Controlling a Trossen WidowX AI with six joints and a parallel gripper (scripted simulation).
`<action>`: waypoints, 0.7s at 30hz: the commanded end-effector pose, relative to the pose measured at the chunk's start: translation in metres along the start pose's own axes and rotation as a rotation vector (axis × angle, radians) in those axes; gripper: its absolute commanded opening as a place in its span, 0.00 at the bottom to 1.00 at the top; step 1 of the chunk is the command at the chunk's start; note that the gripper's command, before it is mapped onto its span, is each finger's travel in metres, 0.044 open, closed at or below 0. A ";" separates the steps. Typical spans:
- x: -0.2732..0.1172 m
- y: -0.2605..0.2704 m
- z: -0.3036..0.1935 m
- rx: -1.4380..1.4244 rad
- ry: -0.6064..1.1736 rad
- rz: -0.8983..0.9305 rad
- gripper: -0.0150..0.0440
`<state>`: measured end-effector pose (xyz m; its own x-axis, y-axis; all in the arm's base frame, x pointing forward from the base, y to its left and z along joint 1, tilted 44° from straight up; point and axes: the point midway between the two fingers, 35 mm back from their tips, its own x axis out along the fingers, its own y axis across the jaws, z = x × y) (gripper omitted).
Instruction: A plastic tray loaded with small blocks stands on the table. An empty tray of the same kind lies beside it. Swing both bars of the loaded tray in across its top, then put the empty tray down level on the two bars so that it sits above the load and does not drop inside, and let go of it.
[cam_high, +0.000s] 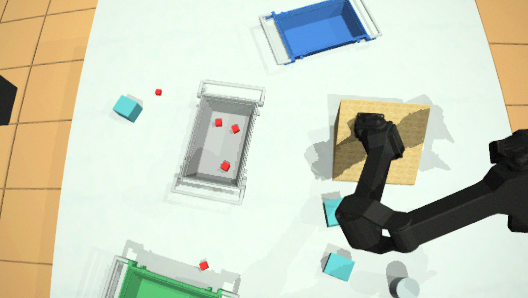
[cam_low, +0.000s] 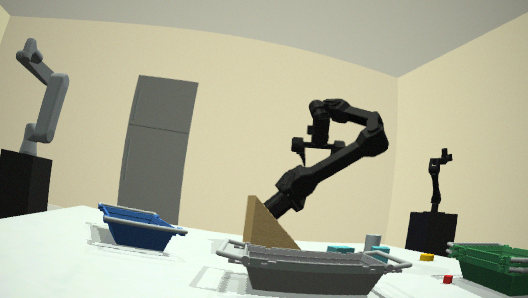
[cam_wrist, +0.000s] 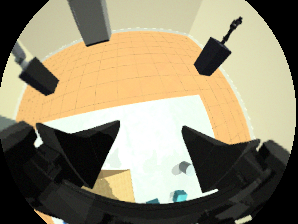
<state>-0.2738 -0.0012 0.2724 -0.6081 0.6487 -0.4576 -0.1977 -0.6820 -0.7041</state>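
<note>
A grey tray (cam_high: 196, 142) (cam_low: 315, 279) stands upright with red blocks (cam_high: 218, 122) (cam_high: 235, 129) (cam_high: 225, 166) inside. Its two wire bars (cam_high: 232, 85) (cam_high: 207, 197) are swung out beyond its ends. An empty blue tray (cam_high: 305, 19) (cam_low: 137, 234) stands at the back of the overhead view, bars out at its ends. A green tray (cam_high: 175, 285) (cam_low: 495, 280) is cut off at the lower edge; the part of its inside that shows is bare. My gripper (cam_low: 319, 161) (cam_wrist: 151, 126) is open and empty, pointing down high above the table, well away from all trays. In the overhead view the arm hides its fingers.
A wooden wedge (cam_high: 415, 117) (cam_low: 265, 232) (cam_wrist: 120, 187) stands below my wrist. Cyan blocks (cam_high: 127, 108) (cam_high: 339, 266) and a grey cylinder (cam_high: 407, 288) (cam_low: 372, 242) (cam_wrist: 185, 167) stand about. Loose red blocks (cam_high: 158, 92) (cam_high: 203, 265) lie outside the grey tray. A yellow block (cam_low: 426, 257) lies near the green tray.
</note>
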 end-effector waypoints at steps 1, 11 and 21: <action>0.000 0.000 0.000 0.000 0.000 0.000 0.89; -0.020 0.020 0.010 -0.036 -0.076 0.089 0.44; -0.093 0.110 0.020 -0.552 -0.295 0.393 0.40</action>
<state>-0.2648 -0.1068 0.2585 -0.7517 0.3269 -0.5728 0.2770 -0.6317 -0.7240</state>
